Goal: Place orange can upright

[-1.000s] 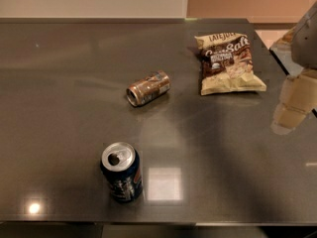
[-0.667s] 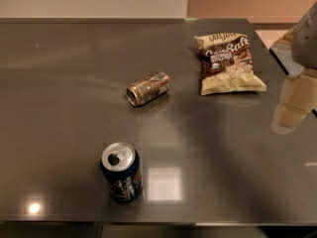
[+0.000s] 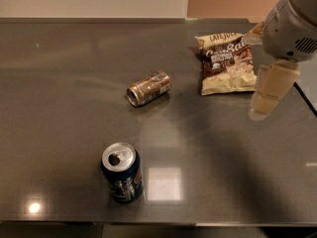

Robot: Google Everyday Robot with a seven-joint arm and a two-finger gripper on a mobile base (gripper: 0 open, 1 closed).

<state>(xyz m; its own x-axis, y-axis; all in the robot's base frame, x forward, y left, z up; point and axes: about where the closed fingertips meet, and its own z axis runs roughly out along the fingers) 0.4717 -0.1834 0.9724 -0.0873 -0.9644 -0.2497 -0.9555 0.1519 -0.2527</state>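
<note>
The orange can (image 3: 148, 88), coppery with a silver end, lies on its side near the middle of the dark table (image 3: 59, 83), its silver top pointing to the front left. My gripper (image 3: 261, 108) hangs above the table's right side, well to the right of the can and just in front of the chip bag's right edge. It holds nothing that I can see.
A dark blue can (image 3: 122, 172) with an opened silver top stands upright at the front, nearer the camera than the orange can. A pale chip bag (image 3: 225, 63) lies flat at the back right. The table's right edge runs just beyond the gripper.
My gripper has moved left, further in over the table toward the chip bag. The cans and the bag have not moved.
</note>
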